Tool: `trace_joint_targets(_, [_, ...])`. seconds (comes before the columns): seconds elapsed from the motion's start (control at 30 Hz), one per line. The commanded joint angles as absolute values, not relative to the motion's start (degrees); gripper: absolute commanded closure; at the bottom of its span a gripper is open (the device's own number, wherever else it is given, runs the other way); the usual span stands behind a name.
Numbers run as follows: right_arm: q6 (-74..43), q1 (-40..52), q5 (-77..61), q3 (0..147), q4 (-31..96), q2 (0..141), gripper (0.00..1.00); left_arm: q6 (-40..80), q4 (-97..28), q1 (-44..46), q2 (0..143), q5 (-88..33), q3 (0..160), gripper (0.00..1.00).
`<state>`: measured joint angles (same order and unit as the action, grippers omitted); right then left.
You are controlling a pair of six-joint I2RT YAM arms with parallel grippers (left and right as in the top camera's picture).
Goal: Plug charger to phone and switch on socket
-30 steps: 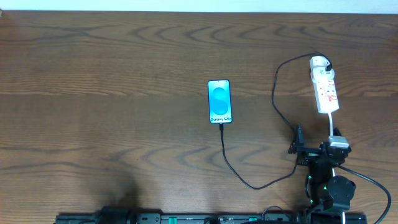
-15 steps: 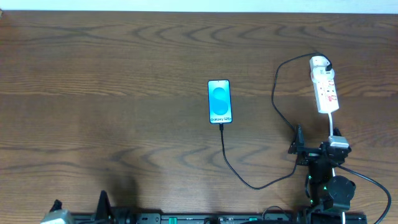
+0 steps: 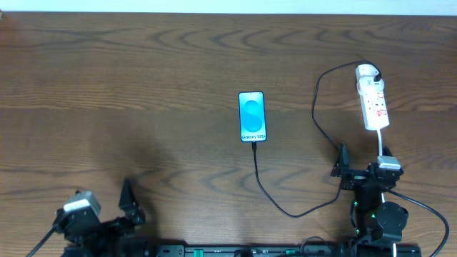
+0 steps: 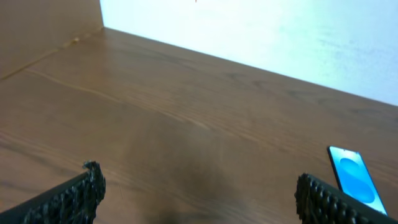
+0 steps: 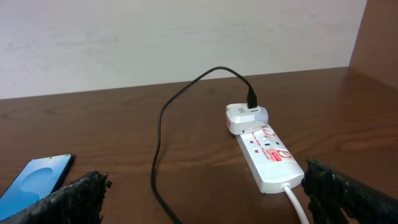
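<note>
The phone (image 3: 252, 116) lies face up mid-table, blue screen lit. The black charger cable (image 3: 271, 200) runs from its near edge, loops right and up, and ends at a white adapter (image 3: 367, 71) on the far end of the white power strip, the socket (image 3: 374, 101). Its connector looks seated in the phone. My right gripper (image 3: 363, 160) is open and empty just short of the strip's near end. My left gripper (image 3: 114, 201) is open and empty at the front left, far from everything. The right wrist view shows the strip (image 5: 267, 155), the cable (image 5: 163, 124) and the phone (image 5: 37, 180).
The strip's white cord (image 3: 380, 139) runs back toward my right arm. A pale wall stands behind the table's far edge (image 4: 249, 65). The left wrist view shows bare wood and the phone (image 4: 354, 180) at the right.
My left arm has come into view at the front left edge and moved forward onto the table. The right arm, phone, cable and strip have not moved.
</note>
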<state>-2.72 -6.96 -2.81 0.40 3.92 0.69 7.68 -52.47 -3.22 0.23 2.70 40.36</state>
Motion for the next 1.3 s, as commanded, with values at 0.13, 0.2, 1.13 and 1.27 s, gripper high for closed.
trace_joint_targets(0.13, [-2.0, -7.5, -2.5, 0.3, 4.2, 0.5, 0.01, 7.9, -43.1, -3.5, 0.1, 0.4, 29.9, 0.01])
trace_joint_targets(0.2, [-2.0, -7.5, -2.5, 0.3, 4.2, 0.5, 0.01, 7.9, -40.3, -3.5, 0.1, 0.3, 26.8, 0.01])
trace_joint_targets(1.13, [-2.0, -7.5, -2.5, 0.3, 4.2, 0.5, 0.01, 5.4, 0.6, -3.6, 0.1, -2.4, 0.3, 0.01])
trace_joint_targets(1.27, [-2.0, -7.5, -2.5, 0.3, 4.2, 0.5, 0.01, 3.7, -3.5, -3.6, 0.1, -2.4, 0.2, 0.01])
